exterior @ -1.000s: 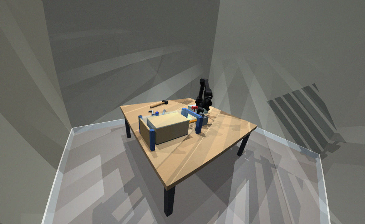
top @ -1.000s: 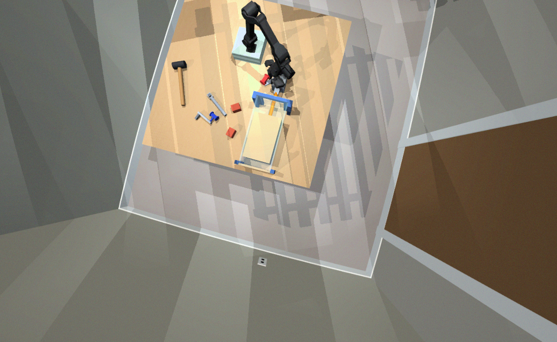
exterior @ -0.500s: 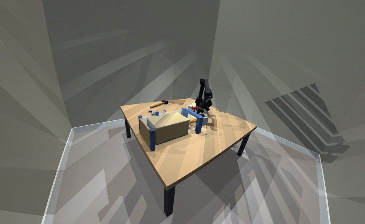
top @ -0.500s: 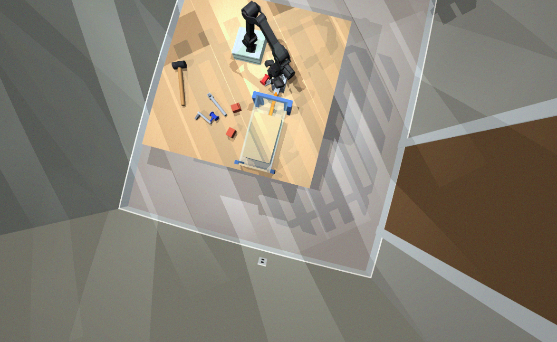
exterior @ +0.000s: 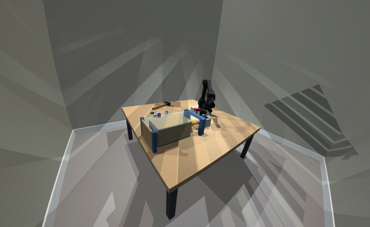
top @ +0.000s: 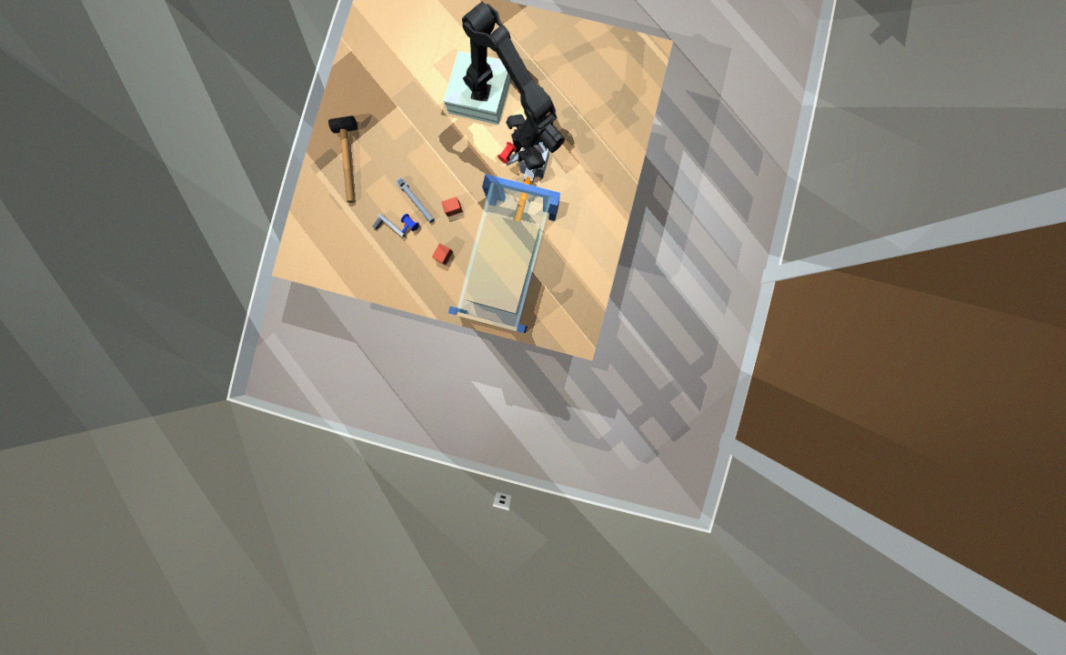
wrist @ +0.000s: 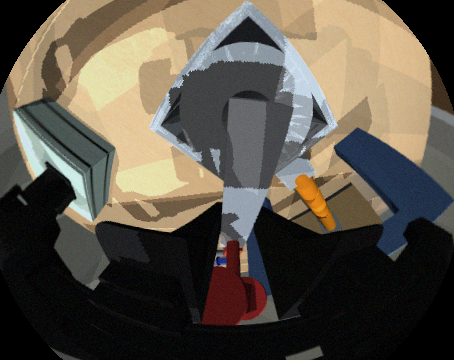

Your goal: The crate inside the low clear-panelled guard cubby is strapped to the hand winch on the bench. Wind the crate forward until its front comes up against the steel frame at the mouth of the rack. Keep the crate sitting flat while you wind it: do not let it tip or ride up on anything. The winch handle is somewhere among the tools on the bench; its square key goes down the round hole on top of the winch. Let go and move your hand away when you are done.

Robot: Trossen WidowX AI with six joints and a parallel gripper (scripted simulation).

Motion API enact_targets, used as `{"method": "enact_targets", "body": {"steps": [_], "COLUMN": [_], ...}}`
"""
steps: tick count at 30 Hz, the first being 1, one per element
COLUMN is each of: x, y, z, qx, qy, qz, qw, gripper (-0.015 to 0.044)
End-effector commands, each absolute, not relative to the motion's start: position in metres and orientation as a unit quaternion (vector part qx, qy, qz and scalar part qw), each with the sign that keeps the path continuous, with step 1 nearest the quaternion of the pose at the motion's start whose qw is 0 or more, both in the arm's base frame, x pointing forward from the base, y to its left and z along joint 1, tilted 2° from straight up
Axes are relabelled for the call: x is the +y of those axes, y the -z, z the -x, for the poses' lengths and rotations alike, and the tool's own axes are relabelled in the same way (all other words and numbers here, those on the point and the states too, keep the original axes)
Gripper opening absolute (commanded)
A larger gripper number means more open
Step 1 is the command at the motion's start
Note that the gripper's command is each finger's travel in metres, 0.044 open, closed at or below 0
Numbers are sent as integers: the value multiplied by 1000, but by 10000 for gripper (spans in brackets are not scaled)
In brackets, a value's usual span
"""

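Note:
My gripper is shut on the grey arm of the winch handle, close to its red grip. The handle's far end is over the middle of the winch; its key is hidden. An orange strap runs from the winch toward the crate. The beige crate looks flat inside the clear-panelled cubby. A gap shows between its front and the blue frame.
Left of the cubby in the top view are two red blocks, a wrench and a crank with a blue grip. A mallet lies farther left. The arm's pale base block is behind the winch.

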State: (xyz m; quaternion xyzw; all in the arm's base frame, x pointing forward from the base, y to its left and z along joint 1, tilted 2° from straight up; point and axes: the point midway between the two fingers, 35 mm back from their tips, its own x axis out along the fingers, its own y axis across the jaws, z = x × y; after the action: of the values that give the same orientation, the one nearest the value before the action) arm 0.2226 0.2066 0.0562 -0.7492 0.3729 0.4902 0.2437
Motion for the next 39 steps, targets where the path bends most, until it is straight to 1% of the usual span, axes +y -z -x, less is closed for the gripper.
{"method": "enact_targets", "body": {"steps": [1,17,39], "x": [207,207,201], "y": [-56,-54,-52], "z": [-223,-223,-212], "qx": [373,374,459], "qy": [-490,-490,-457], "qz": [749,748,700], "qw": [244,245,301], "gripper": [0,0,0]}}
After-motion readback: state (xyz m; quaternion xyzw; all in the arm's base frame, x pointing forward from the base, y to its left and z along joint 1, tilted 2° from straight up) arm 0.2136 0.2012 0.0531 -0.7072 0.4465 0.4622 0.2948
